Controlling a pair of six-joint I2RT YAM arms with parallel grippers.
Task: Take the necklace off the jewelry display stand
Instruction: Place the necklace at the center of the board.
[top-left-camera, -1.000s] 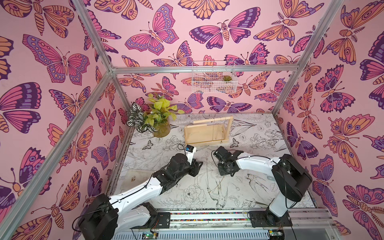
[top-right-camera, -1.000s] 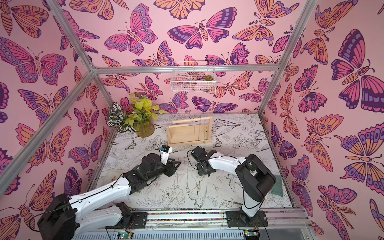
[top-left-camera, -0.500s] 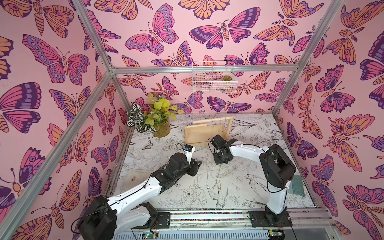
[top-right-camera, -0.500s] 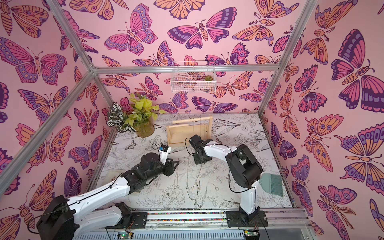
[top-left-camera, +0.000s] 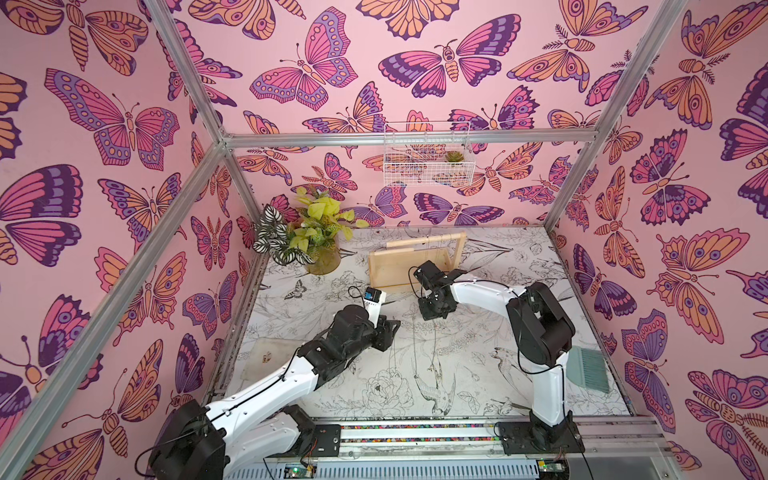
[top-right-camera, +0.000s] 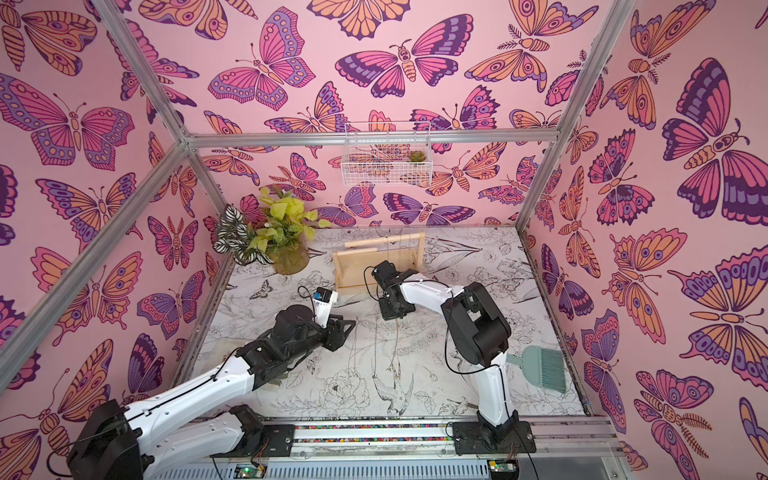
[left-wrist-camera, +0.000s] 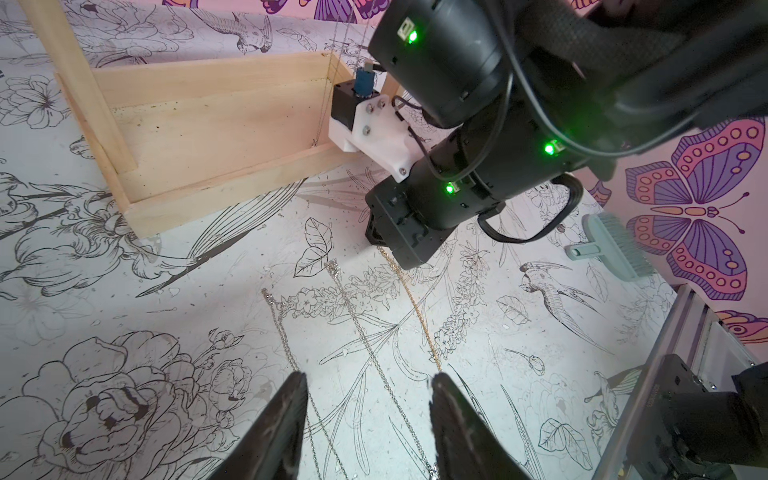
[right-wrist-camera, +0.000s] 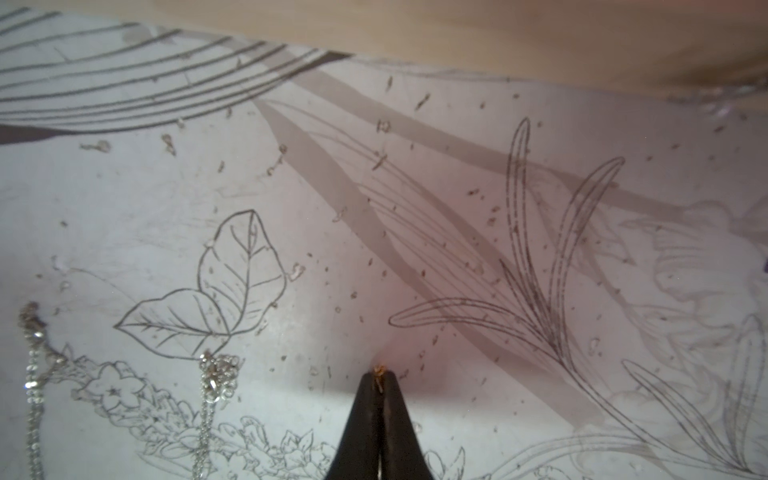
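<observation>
The right end effector (right-wrist-camera: 379, 384), pinched shut on the end of the gold necklace (left-wrist-camera: 413, 307), sits just before the jewelry display stand (top-left-camera: 395, 266), chain trailing along the desk (top-left-camera: 478, 353) toward the open left end effector (left-wrist-camera: 368, 382).

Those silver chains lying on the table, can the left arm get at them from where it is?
Probably yes. The left pincer is open and aimed at the silver chains, with nothing standing between. The right pincer, shut on the gold chain, sits farther off toward the stand.
</observation>
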